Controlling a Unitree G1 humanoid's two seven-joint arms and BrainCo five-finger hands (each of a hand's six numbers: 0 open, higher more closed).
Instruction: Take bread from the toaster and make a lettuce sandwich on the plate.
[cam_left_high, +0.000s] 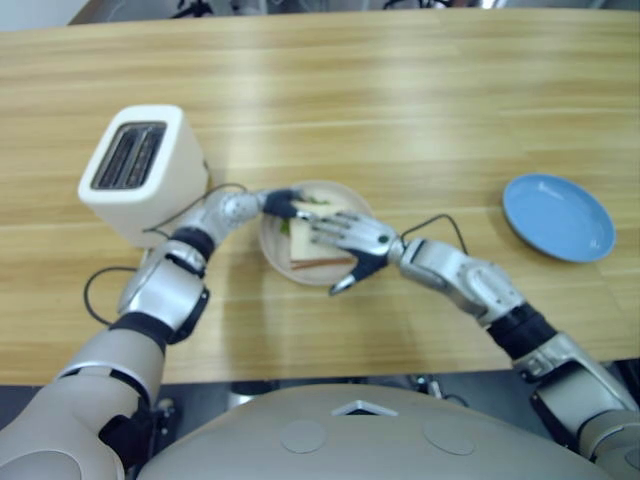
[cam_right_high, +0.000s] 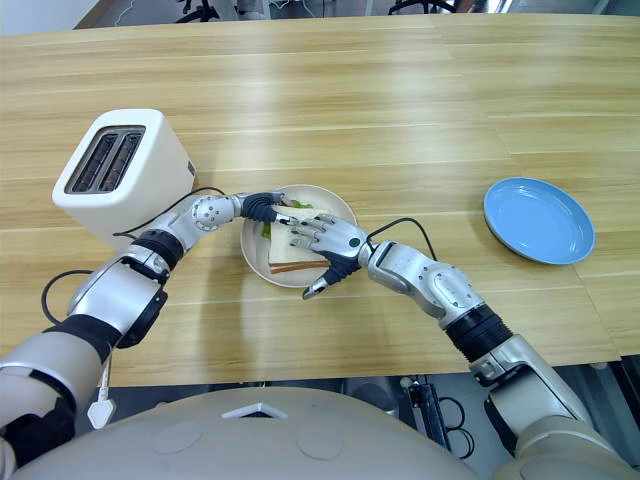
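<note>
**Both hands at the sandwich plate**

Take the cream plate as your dial, with 12 o'clock pointing away from the robot across the wooden table. The plate sits near the table's near edge, straight ahead of you. On it lies a slice of bread, pale with a brown crust. Green lettuce peeks out from under it on the 9 o'clock side.

Your right hand comes in from 4 o'clock. It lies palm down over the bread with its fingers spread and straight, grasping nothing. The thumb points down towards 6 o'clock, over the plate's near rim.

Your left hand comes in from 9 o'clock and meets the plate at about 10 o'clock, touching the far left corner of the sandwich. You cannot tell from here whether it is clamped on the bread or only resting against it.

The white toaster stands at 9 to 10 o'clock, just beyond your left forearm, slots facing up. A dark cable loops from that arm's wrist to its forearm. A blue plate sits well apart at 3 o'clock.
</note>
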